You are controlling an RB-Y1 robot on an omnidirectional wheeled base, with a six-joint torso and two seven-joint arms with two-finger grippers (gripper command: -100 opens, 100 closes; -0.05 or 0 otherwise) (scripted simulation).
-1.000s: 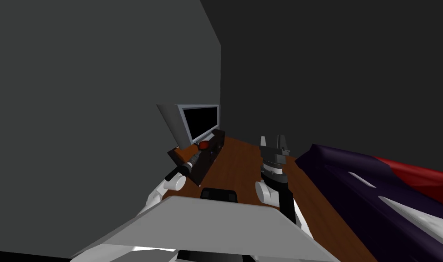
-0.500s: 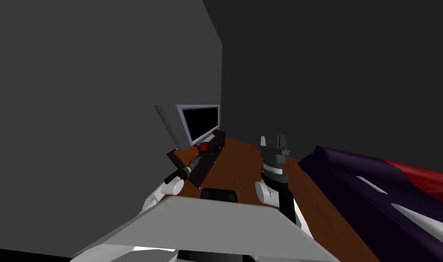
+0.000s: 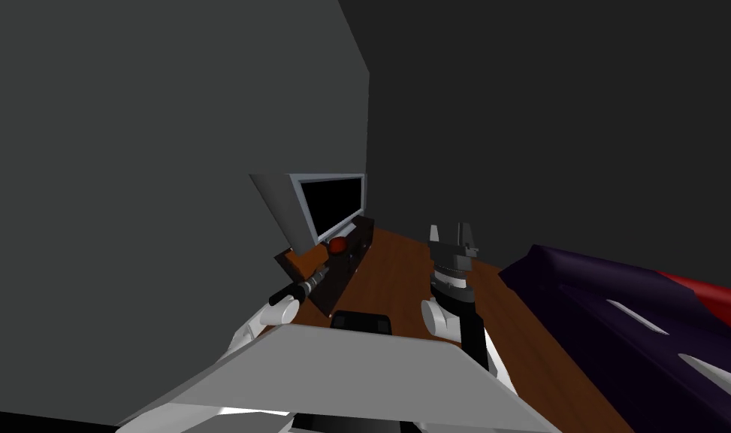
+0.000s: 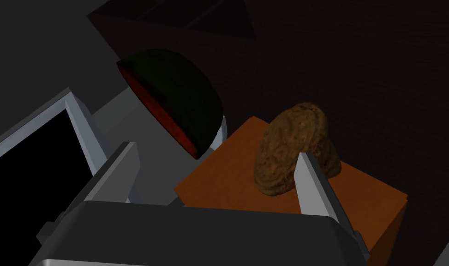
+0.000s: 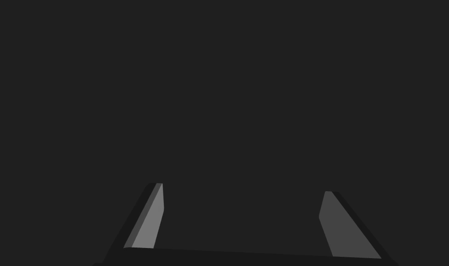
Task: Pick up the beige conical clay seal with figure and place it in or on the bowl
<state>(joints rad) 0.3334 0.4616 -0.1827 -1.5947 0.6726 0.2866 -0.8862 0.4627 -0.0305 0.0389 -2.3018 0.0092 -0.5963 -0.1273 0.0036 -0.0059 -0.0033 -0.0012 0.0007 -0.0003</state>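
In the left wrist view a brown, rough conical seal (image 4: pixel 288 143) stands on the orange top (image 4: pixel 223 184) of a dark stand. My left gripper (image 4: pixel 216 150) is open just short of it. One finger (image 4: pixel 311 184) covers the seal's near side and nothing lies between the fingers. Beside the seal is the bowl (image 4: pixel 177 97), dark outside with a red inside, and in the head view the bowl (image 3: pixel 336 244) is a small red spot. There my left gripper (image 3: pixel 323 271) reaches over the stand. My right gripper (image 3: pixel 450 233) is held up and open (image 5: pixel 241 198), apart from it all.
A grey-framed TV (image 3: pixel 330 203) stands on the stand (image 3: pixel 341 282) against the dark wall, close behind the bowl. Brown floor (image 3: pixel 401 271) runs between the stand and a dark purple and red bed (image 3: pixel 626 301) on my right.
The head view has turned slightly: the bed slid right and the stand a little down-left. My left arm has drawn back a little at the stand. The right arm has not moved.
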